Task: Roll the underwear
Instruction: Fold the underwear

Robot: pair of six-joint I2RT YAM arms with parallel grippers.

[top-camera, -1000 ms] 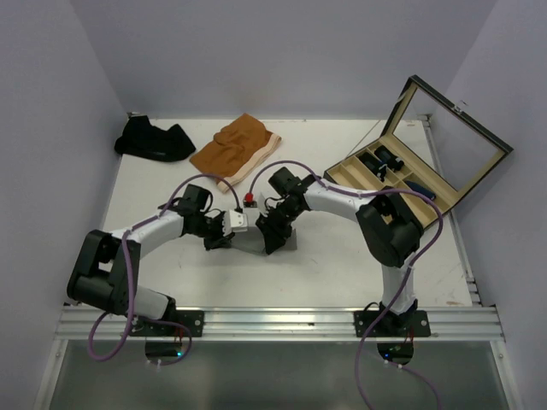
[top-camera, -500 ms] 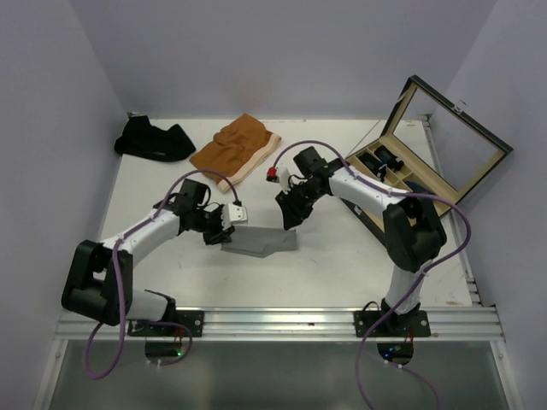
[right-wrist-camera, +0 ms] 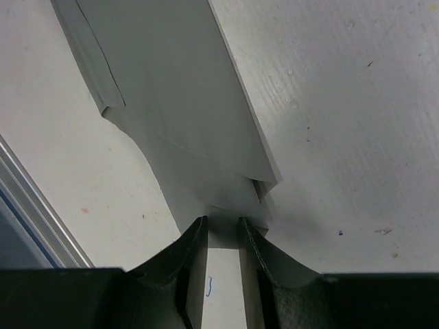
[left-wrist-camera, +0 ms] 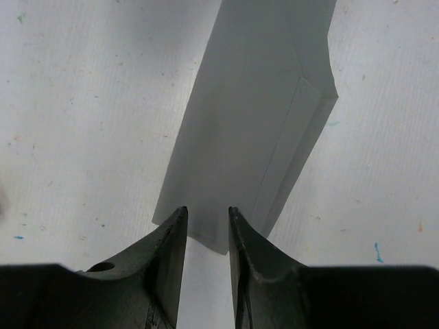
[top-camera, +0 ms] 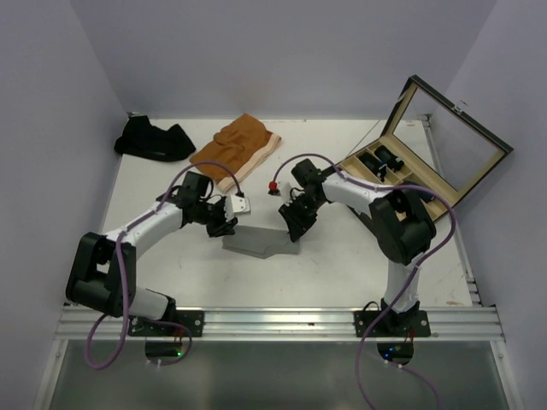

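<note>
1. Fingers (left-wrist-camera: pixel 168 260) of the left gripper (left-wrist-camera: pixel 206 214) stand narrowly apart, with the near end of the grey underwear (left-wrist-camera: pixel 247 123) right at the tips. Pinched or just touching, cannot tell.
2. Right gripper (right-wrist-camera: pixel 219 223) is the same: thin gap, cloth corner running into it (grip unclear).
3. Grey underwear lies folded into a flat strip in the middle of the table (top-camera: pixel 342 265), between both grippers. Rust-orange underwear (top-camera: pixel 235 147) and black underwear (top-camera: pixel 154 141) lie at the far edge.
4. Step looks like starting the roll: catch the whole end edge, all layers, stay low, and turn evenly and tight so the strip doesn't skew.
</note>
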